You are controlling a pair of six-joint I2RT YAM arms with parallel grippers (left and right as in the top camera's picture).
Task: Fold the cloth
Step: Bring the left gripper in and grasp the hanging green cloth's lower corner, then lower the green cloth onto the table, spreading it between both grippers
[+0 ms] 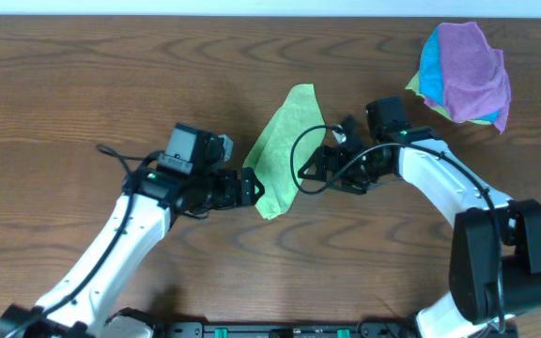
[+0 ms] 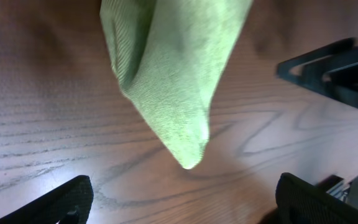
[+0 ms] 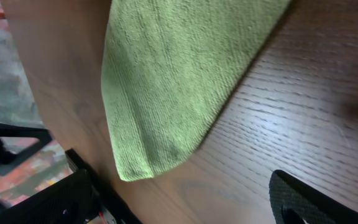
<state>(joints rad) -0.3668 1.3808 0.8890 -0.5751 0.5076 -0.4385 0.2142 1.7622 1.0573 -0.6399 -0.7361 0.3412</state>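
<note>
The lime-green cloth (image 1: pixel 283 150) lies folded into a long narrow shape in the middle of the table, running from far to near. My left gripper (image 1: pixel 252 186) is open and empty just left of the cloth's near tip; the tip (image 2: pixel 176 93) hangs in front of the open jaws in the left wrist view. My right gripper (image 1: pixel 310 167) is open and empty just right of the cloth; the folded end (image 3: pixel 166 87) lies ahead of its jaws in the right wrist view. The white tag is not visible.
A pile of other cloths, purple (image 1: pixel 472 61) on top with blue (image 1: pixel 430 70) beneath, sits at the far right of the wooden table (image 1: pixel 83 84). The two arms face each other closely across the green cloth.
</note>
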